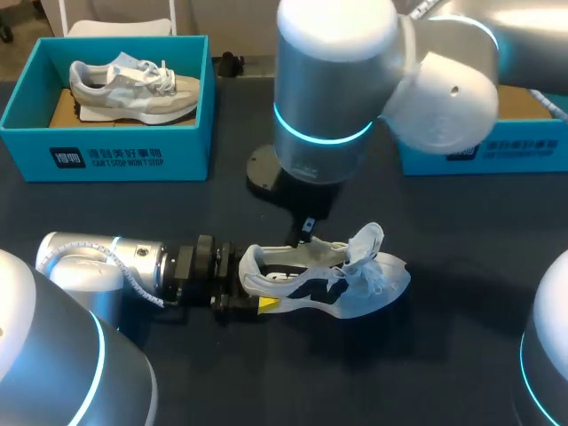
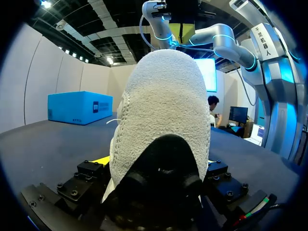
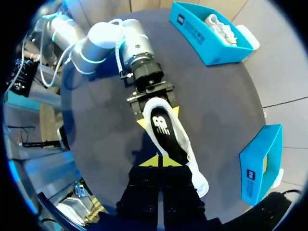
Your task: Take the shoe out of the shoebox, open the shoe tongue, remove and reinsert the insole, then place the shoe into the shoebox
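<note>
Left fingers (image 3: 141,124) are closed on the heel (image 2: 163,106) of the white shoe (image 1: 373,284), one yellow tip on each side of it. Right fingers (image 3: 149,161) are pressed together with nothing visible between them. They hang directly over the shoe opening, well above the collar, and do not appear to touch it.

Shoe position: about the middle of the worktop (image 1: 444,355), somewhat toward the front edge, with the opening upward and the toe toward the right edge. Whether the sole rests on the worktop cannot be told. The black insole (image 3: 166,130) is seated inside. The tongue and laces (image 1: 368,244) stand loose over the forefoot.

One shoebox (image 1: 479,155) stands at the back right corner, partly hidden by the right arm. A second box (image 1: 106,155) at the back left corner holds a beige shoe (image 1: 133,84).

Handling notes (judgement):
- The shoe is probably light. Its knit upper is soft and will collapse under a pinch.
- The heel and sole are the stiffer parts, so the present heel grasp suits bracing.
- The insole is likely thin and flexible. Take it at the heel-end edge and peel it upward. Expect it to bend on reinsertion.
- Loose laces may snag on the fingers.
</note>
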Controlling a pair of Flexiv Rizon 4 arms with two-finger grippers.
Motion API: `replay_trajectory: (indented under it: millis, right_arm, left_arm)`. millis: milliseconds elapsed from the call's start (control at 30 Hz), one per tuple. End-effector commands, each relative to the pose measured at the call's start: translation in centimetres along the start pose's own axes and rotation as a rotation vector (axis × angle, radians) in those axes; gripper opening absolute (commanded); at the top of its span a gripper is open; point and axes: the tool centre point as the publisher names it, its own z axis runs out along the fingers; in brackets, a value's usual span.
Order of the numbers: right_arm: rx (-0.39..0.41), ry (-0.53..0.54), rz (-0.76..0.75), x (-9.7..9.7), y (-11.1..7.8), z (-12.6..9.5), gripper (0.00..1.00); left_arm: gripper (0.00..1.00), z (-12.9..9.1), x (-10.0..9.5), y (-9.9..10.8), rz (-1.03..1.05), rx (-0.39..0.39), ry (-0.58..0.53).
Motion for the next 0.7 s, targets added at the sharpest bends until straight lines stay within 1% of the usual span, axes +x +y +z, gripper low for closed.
replay_trajectory:
  millis: [33, 67, 167, 200, 233, 633, 667, 700]
  right_arm:
    - [-0.049, 0.030, -0.047, -0.3, -1.0, 1.1, 0.00]
    - [-0.060, 0.034, -0.073, -0.2, -1.0, 1.6, 0.00]
    - [-0.050, 0.025, -0.153, 0.3, -0.3, 3.4, 0.00]
    - [-0.082, 0.037, -0.207, 0.5, -0.2, 3.9, 0.00]
    - [-0.095, 0.029, -0.224, 0.6, -0.3, 4.0, 0.00]
    - [-0.095, 0.029, -0.224, 0.6, -0.3, 4.0, 0.00]
    - [-0.060, 0.027, -0.272, 0.6, 0.8, 4.7, 0.00]
    - [-0.048, 0.026, -0.285, 0.6, 1.2, 5.0, 0.00]
  left_arm:
    - [0.00, 0.0, 0.1, 0.0, 0.000, 0.001, -0.003]
    - [0.00, 0.0, 0.1, 0.0, 0.000, 0.001, -0.003]
    - [0.00, 0.0, 0.1, 0.0, 0.000, 0.001, -0.003]
    - [0.00, 0.0, 0.1, 0.0, 0.000, 0.001, -0.003]
    - [0.00, 0.0, 0.1, 0.0, 0.000, 0.001, -0.003]
    - [0.00, 0.0, 0.1, 0.0, 0.000, 0.001, -0.003]
    - [0.00, 0.0, 0.1, 0.0, 0.000, 0.001, -0.003]
    - [0.00, 0.0, 0.1, 0.0, 0.000, 0.001, -0.003]
